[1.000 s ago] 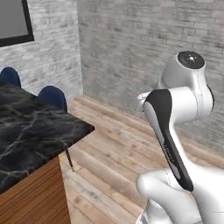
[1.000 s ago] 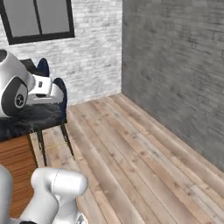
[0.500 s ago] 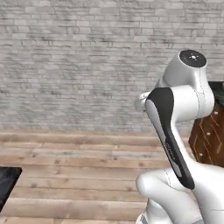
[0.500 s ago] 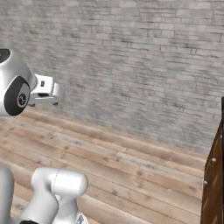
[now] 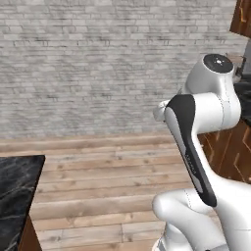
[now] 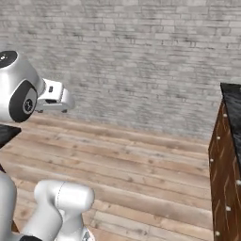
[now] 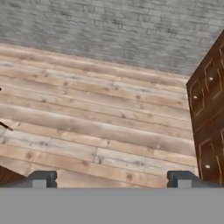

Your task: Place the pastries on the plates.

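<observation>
Tool (image 7: pixel 112 178) spread wide and empty above plank floor (image 7: pixel 87 127), dark wooden cabinet (image 7: pixel 209 118) alongside.

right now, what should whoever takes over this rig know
Gripper: open and empty in the hand view, fingertips wide apart, aimed down at bare wooden floor.
Job's things: no pastry or plate can be located from these pictures, so progress cannot be judged.
Surroundings: grey brick wall ahead; a dark marble counter corner at lower left of the left base view; a dark wood cabinet with a dark top at the right of the right base view.
Left: find the pastries and plates, then place one on each plate.
</observation>
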### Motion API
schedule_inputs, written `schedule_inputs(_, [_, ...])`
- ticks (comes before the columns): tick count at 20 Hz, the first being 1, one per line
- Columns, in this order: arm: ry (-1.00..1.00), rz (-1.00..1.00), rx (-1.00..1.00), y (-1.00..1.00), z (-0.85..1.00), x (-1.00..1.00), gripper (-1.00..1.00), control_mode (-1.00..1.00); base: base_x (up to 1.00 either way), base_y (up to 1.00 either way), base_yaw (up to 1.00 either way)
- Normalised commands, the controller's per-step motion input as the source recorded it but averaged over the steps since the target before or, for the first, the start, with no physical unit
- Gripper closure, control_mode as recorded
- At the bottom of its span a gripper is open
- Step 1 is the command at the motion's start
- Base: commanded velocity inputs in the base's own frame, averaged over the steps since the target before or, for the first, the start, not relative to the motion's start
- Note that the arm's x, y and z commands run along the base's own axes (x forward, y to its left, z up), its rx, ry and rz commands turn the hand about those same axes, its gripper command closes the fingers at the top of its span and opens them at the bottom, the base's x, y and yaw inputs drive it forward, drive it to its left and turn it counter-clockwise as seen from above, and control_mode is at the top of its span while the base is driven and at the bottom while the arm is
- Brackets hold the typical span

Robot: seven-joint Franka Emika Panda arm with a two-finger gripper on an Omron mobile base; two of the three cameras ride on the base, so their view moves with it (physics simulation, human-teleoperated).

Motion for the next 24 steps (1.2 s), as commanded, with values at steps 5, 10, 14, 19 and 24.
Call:
schedule_inputs(5, [0.0, 0.0, 0.0, 0.0, 0.0, 0.0, -1.0, 1.0, -1.0, 0.46, -0.14])
schedule_inputs(10, [0.0, 0.0, 0.0, 0.0, 0.0, 0.0, -1.0, 1.0, -1.0, 0.77, -0.23])
schedule_inputs(14, [0.0, 0.0, 0.0, 0.0, 0.0, 0.0, -1.0, 1.0, -1.0, 0.98, -0.3])
schedule_inputs(19, [0.0, 0.0, 0.0, 0.0, 0.0, 0.0, -1.0, 1.0, -1.0, 0.52, -0.27])
schedule_inputs(24, [0.0, 0.0, 0.0, 0.0, 0.0, 0.0, -1.0, 1.0, -0.94, 0.96, -0.14])
